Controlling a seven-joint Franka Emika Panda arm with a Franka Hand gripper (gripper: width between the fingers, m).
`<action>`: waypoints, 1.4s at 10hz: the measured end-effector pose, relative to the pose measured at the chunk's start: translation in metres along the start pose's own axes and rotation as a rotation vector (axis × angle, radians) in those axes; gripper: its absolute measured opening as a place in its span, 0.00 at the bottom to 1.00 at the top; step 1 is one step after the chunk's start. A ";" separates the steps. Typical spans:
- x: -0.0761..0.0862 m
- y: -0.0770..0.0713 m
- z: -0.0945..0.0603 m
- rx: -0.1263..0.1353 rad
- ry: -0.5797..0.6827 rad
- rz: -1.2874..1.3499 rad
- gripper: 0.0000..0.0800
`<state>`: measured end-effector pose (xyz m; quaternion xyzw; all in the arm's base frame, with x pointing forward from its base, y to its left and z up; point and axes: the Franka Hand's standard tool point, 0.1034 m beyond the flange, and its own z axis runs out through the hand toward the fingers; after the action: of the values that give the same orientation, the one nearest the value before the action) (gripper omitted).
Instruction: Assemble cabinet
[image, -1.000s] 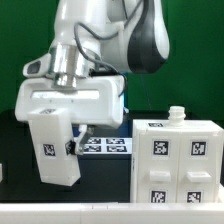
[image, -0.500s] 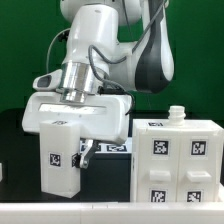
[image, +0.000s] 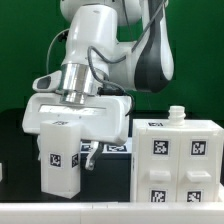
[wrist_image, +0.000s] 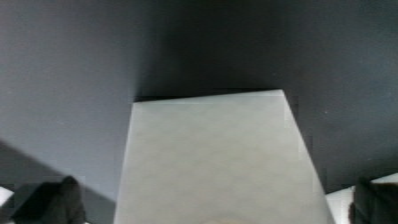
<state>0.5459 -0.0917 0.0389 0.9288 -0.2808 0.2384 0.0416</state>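
My gripper is opening around a tall white cabinet piece with a square tag on its front, standing upright on the dark table at the exterior view's left. In the wrist view the same piece fills the middle as a plain white slab, and a dark fingertip shows at each side of it. A larger white cabinet block with several tags and a small knob on top stands at the exterior view's right, apart from the smaller piece.
The marker board lies flat on the table behind the smaller cabinet piece, partly hidden by my gripper. A white ledge runs along the front edge. A small white object shows at the exterior view's far left edge.
The arm has turned and shifted, and the smaller cabinet piece went from tilted to upright. In the last half second it barely moved.
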 end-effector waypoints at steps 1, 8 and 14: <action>0.000 0.000 0.000 0.000 -0.001 0.000 0.98; 0.044 -0.024 -0.057 0.111 -0.183 0.062 1.00; 0.076 -0.033 -0.040 0.164 -0.713 0.060 1.00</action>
<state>0.6024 -0.0940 0.1114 0.9451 -0.2846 -0.0777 -0.1406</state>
